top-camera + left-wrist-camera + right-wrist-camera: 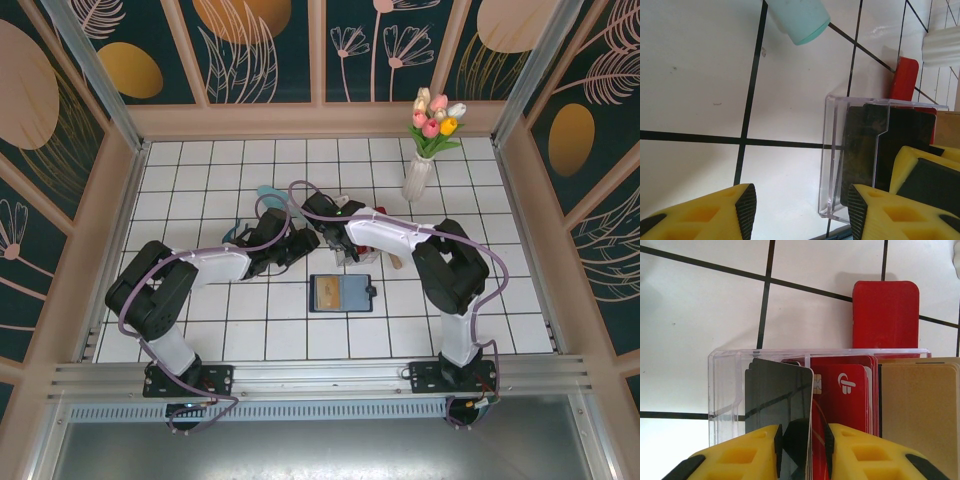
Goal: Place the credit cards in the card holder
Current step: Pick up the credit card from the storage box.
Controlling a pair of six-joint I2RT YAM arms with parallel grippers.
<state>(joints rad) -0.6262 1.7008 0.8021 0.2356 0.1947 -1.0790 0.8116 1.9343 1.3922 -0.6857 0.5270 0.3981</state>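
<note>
The navy card holder (356, 294) lies open on the tiles near the front, with a gold-tan card (326, 292) on its left half. Behind it a clear slotted rack (725, 385) holds black, red (850, 395) and gold-tan (917, 410) cards. My right gripper (802, 447) is closing over the rack on a black card (777, 395), which leans across the gap between the pads and stands higher than its neighbours. My left gripper (800, 210) hangs open beside the rack (832, 150), its right fingertip (857, 210) near the rack's corner and nothing between the pads.
A red toy shovel (885, 312) lies just behind the rack. A teal object (800, 17) sits on the tiles behind the left arm. A white vase of tulips (418, 175) stands at the back right. Walls enclose the tiled floor.
</note>
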